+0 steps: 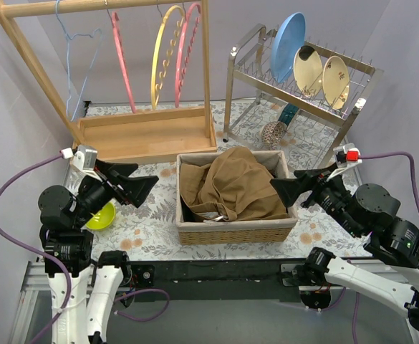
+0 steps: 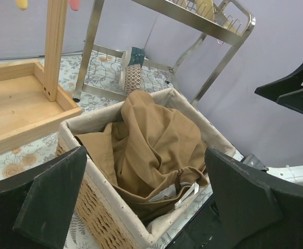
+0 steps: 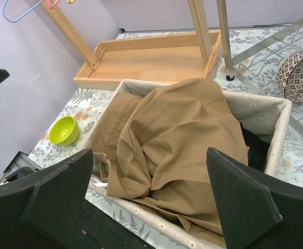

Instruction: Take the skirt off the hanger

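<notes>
A brown skirt (image 1: pixel 232 188) lies crumpled in a lined wicker basket (image 1: pixel 236 231) at the table's middle. It also shows in the left wrist view (image 2: pixel 152 142) and the right wrist view (image 3: pixel 176 137). No hanger shows on the skirt. Several hangers hang on the wooden rack: a blue wire one (image 1: pixel 76 61), pink ones (image 1: pixel 121 56) and a yellow one (image 1: pixel 164 54). My left gripper (image 1: pixel 132 188) is open and empty, left of the basket. My right gripper (image 1: pixel 295 189) is open and empty, at the basket's right rim.
The wooden rack's tray base (image 1: pixel 146 134) stands behind the basket. A metal dish rack (image 1: pixel 302 79) with plates is at the back right, a patterned cup (image 1: pixel 273 133) under it. A green bowl (image 1: pixel 102 216) sits by the left arm.
</notes>
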Controlling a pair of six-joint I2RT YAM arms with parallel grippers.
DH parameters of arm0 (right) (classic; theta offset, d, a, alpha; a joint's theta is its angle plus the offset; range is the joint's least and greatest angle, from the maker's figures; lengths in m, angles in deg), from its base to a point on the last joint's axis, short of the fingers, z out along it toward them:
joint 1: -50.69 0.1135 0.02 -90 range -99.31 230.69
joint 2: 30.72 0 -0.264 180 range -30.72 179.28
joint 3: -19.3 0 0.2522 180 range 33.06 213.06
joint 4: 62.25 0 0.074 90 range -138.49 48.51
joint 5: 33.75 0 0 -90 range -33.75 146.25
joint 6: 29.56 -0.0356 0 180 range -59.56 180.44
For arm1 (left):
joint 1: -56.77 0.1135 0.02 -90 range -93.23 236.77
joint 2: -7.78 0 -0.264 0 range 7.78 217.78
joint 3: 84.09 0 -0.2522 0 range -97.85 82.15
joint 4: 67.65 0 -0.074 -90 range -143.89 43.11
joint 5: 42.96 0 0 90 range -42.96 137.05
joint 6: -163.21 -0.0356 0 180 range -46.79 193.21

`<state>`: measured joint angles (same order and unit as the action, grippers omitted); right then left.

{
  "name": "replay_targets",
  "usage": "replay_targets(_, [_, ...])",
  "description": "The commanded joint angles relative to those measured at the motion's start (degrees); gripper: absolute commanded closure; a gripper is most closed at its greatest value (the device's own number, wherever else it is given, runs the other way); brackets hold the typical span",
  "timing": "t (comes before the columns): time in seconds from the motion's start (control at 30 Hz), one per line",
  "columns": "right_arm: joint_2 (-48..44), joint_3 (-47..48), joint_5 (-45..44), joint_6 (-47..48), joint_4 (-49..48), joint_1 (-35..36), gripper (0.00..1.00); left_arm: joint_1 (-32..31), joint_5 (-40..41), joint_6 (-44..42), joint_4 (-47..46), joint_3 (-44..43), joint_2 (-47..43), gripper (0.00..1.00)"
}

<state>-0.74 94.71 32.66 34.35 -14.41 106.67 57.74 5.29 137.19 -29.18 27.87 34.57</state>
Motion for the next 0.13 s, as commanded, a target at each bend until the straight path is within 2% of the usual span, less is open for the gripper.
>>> replay_targets(0.0, [0.17,1.37,0.92,1.04,-4.2,0.26,0.03,-0.18,-0.87,0.0,-0.98,-1.88,0.28,0.02])
replay_targets(0.1, [0.43,1.89,1.09,1.12,-3.68,0.26,0.03,-0.09,-1.22,0.61,-1.07,-1.97,0.46,0.02])
